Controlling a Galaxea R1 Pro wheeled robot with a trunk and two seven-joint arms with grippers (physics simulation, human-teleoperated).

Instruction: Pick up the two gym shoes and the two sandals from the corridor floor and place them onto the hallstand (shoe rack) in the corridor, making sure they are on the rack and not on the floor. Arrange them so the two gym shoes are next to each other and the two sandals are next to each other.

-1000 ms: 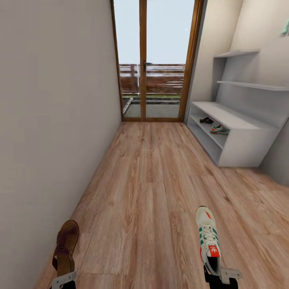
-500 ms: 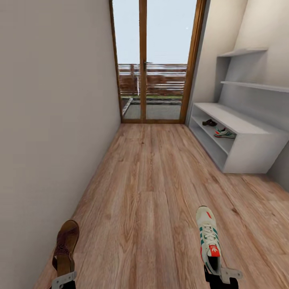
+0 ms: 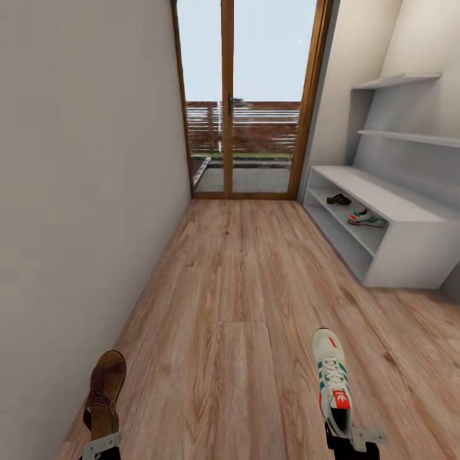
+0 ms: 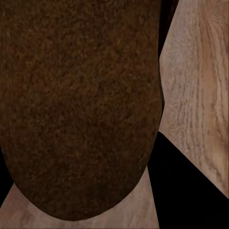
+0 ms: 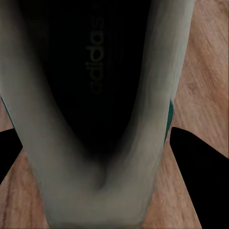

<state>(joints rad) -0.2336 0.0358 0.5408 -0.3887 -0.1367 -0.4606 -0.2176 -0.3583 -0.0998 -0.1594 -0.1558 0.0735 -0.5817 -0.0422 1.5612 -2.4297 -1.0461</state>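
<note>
I've got a brown sandal in the left hand; hand is clamped on its heel end at the bottom edge of the head view, toe pointing away from me down the corridor; left wrist cam is mostly the sandal's dark brown surface with floor planks beside it. Right hand is closed on the heel of a gym shoe; cream upper, green stripes, red-orange tongue tab, toe also pointing forward; right wrist cam looks straight into the shoe's dark opening, printed lettering visible on the insole, a sliver of green at the side. Both shoes sit above the corridor floor, well apart from each other, one at each side of my view.

Hallstand is ahead on the right against the wall; pale grey unit, two staggered wall shelves above it. In its upper open shelf: the other sandal further back, the other gym shoe nearer me; the two lie near each other, can't tell if touching. Glazed door with wooden frame closes the far end of the corridor; plain wall runs along my left.
</note>
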